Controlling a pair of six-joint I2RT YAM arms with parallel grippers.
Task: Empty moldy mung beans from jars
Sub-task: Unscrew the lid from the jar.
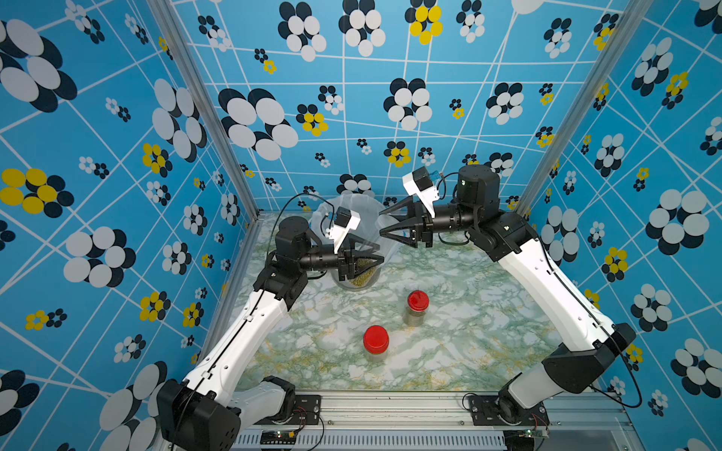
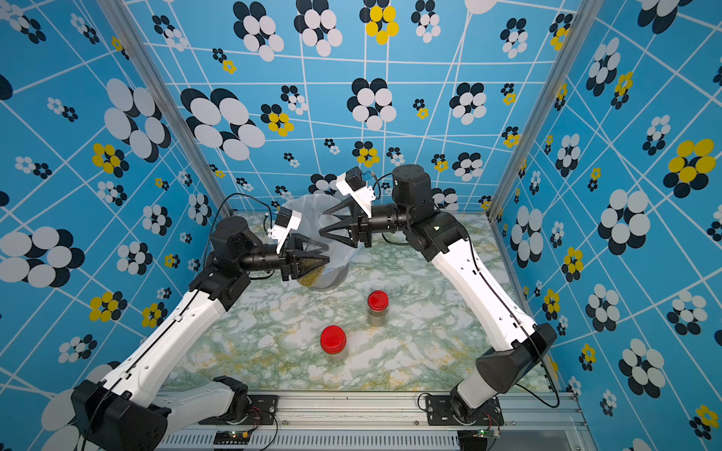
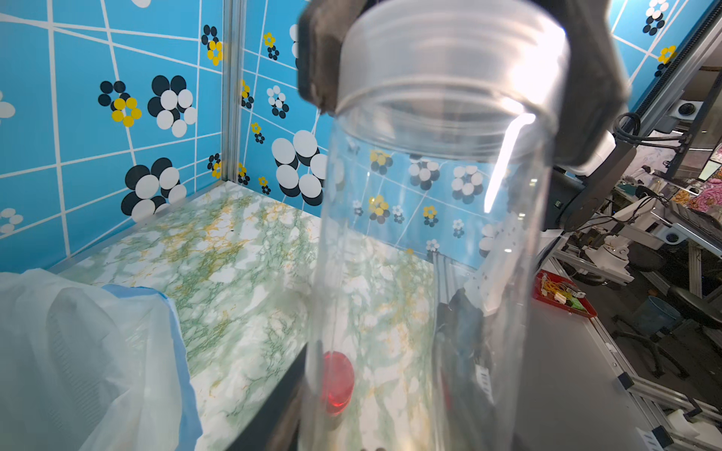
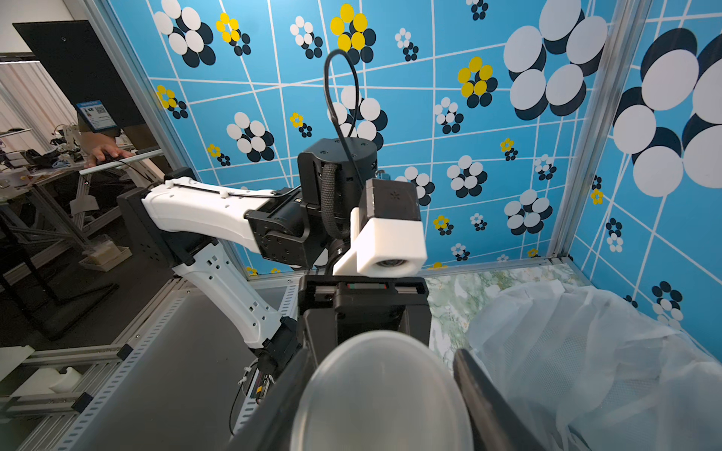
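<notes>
My left gripper (image 1: 377,253) is shut on a tall clear jar (image 3: 429,234), held tilted in front of the bin. Mung beans (image 1: 361,269) (image 2: 308,273) lie in its lower end. My right gripper (image 1: 381,222) is shut on this jar's translucent lid (image 3: 449,50), and its dark fingers (image 3: 316,58) flank the cap. In the right wrist view the lid (image 4: 383,390) fills the gap between the fingers. Two shorter jars with red lids stand upright on the table in both top views, one (image 1: 417,308) further back and the other (image 1: 376,343) nearer the front.
A bin lined with a white plastic bag (image 1: 351,211) (image 4: 586,351) stands at the back of the marble-patterned table (image 1: 449,351), just behind both grippers. Blue flowered walls close in the left, right and back sides. A metal rail (image 1: 390,406) runs along the front edge.
</notes>
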